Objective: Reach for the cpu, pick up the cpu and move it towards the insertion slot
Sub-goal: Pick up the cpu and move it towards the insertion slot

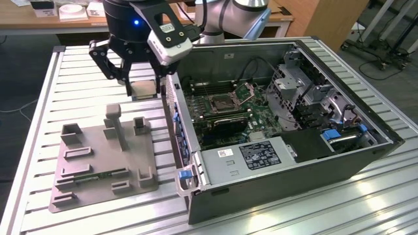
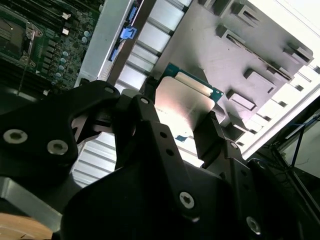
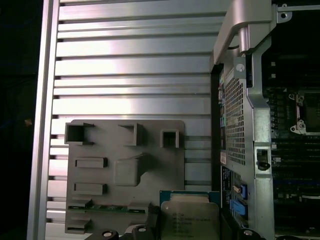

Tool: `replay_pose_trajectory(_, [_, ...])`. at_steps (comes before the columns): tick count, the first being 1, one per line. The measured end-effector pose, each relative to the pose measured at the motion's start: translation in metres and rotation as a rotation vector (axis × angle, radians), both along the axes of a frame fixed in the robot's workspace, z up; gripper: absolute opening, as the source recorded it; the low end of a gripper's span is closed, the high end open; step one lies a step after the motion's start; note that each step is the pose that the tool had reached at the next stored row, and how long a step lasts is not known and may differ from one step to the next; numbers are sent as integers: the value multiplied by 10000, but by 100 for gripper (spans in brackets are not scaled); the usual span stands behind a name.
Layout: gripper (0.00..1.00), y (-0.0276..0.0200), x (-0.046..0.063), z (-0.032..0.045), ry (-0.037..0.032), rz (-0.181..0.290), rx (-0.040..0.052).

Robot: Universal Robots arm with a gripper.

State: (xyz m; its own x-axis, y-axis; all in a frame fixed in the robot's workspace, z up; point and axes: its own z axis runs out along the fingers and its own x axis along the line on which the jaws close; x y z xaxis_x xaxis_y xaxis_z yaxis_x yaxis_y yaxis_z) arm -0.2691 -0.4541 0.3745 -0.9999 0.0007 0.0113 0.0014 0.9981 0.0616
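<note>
Robot arms: one, carrying one gripper point(image 1: 136, 68).
CPUs: one cpu point(image 3: 189, 220), seen in both wrist views and the exterior view.
Grey trays: one tray point(image 1: 91, 169) on the slatted table point(image 1: 78, 93).
Computer cases: one open case point(image 1: 365, 147).
Insertion slots: one insertion slot point(image 1: 222, 104) on the motherboard.
Memory sticks: one green memory stick point(image 1: 98, 175) lay in the tray.

Cpu point(image 3: 189, 220) above grey tray point(image 3: 125, 150), beside case point(image 3: 240, 125)
</note>
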Motion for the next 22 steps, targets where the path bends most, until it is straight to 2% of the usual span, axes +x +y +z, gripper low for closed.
replay_pose_trajectory(22, [55, 0, 243, -29, 0, -1, -1])
